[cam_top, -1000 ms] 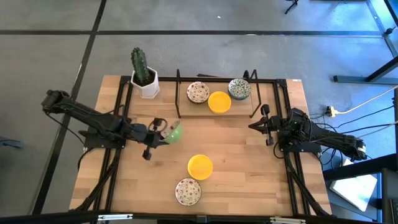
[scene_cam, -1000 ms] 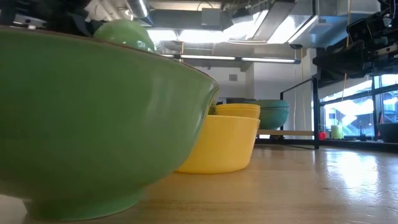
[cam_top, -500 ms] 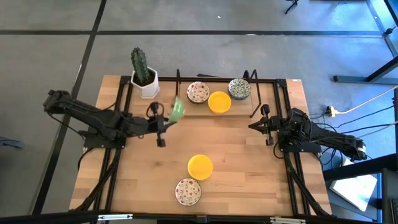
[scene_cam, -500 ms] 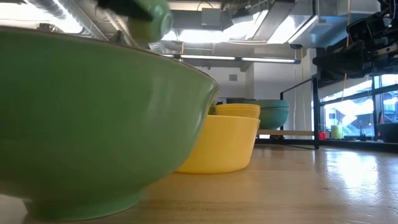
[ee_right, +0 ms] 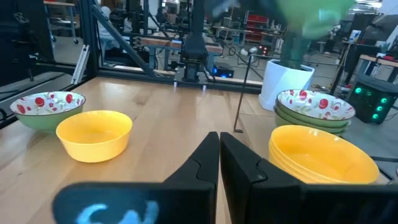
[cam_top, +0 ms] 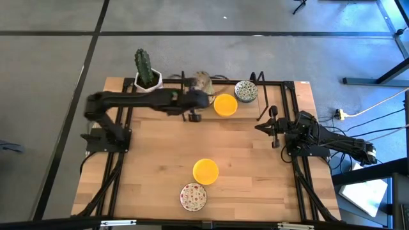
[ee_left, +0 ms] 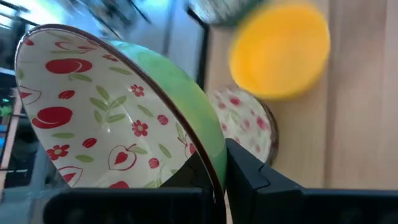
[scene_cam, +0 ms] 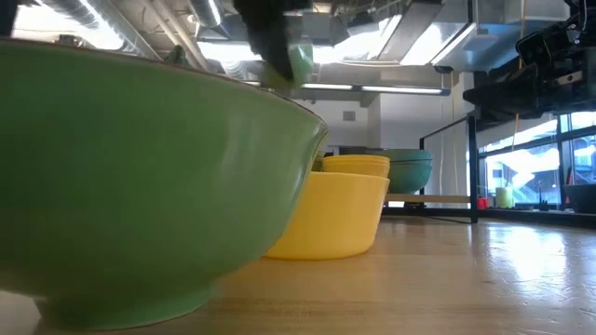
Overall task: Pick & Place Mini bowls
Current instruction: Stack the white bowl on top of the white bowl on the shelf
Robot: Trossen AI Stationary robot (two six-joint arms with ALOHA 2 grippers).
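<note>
Arms, qty 2: left arm [cam_top: 137,101] and right arm [cam_top: 319,137], matte black, slim jointed links, rounded joint housings. Black cables trail behind right base. Fingers [ee_right: 245,168]: dark, angular, flat-faced, two per gripper. No markings legible.

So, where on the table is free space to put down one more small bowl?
Bare wood lies between the back stacks and the single plain yellow bowl, and on both sides of it and the red-speckled white bowl. The back is crowded: yellow stack, grey-green patterned bowls, white cactus pot, left gripper.
</note>
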